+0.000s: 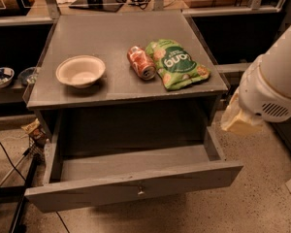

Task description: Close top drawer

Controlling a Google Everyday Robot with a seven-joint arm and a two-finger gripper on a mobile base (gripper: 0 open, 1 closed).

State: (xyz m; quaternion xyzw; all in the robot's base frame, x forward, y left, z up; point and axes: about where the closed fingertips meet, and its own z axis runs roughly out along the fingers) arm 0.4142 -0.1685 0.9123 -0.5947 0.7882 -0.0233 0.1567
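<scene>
Left of my claw (240,119), the top drawer (136,184) stands pulled out, untouched. My arm (276,84) slopes down beside the cabinet (111,30). Claw's opening: cannot tell.

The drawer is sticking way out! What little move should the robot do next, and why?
Probably swing the gripper down and left, to the front of the top drawer. The drawer stands pulled far out, and the gripper hangs off to the right of the cabinet, apart from it, so it likely must get in front of the long panel, near the knob, to push it in.
</scene>
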